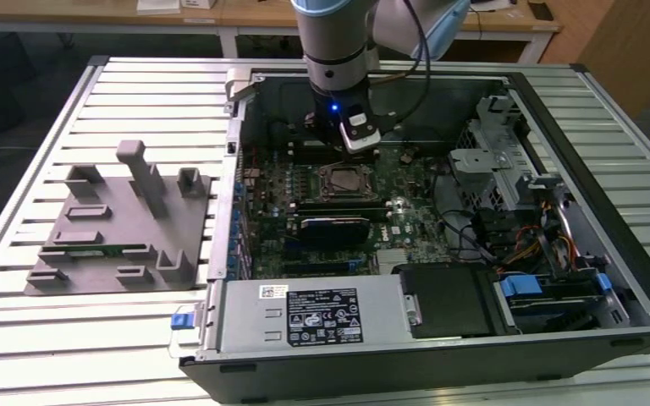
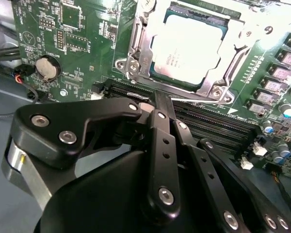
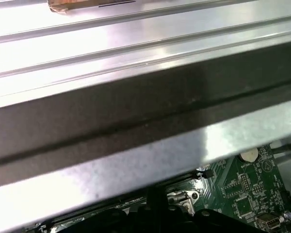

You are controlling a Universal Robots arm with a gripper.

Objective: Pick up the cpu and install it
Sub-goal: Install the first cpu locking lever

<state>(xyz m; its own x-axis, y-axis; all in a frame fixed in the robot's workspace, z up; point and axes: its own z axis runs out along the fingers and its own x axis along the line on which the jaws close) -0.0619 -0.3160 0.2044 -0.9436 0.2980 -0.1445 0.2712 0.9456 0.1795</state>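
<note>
Slats of a metal table (image 1: 31, 338) carry an open computer case (image 1: 596, 110) in the exterior view. A grey moulded holder (image 1: 111, 237) lies on the table to the exterior view's left of the case, apart from it, with a thin green memory stick (image 1: 111, 249) lying in it. The arm (image 1: 337, 34) comes down into the case from the far side. The gripper (image 1: 357, 139) hangs low over the green motherboard (image 1: 415, 224), just beyond the socket (image 1: 342, 179).

In the second wrist view the cpu (image 2: 186, 48) lies flat in the socket, bright silver top facing up, with the metal frame (image 2: 136, 53) around its edges (whether the frame presses down on it I cannot tell). The gripper's black body is near the cpu but apart from it, and the long black memory slots (image 2: 208, 116) run between the two. A round coin cell (image 2: 47, 68) sits on the board off to one side.

The cpu is not in the gripper's hold. The gripper stands shut, with nothing in it.
</note>
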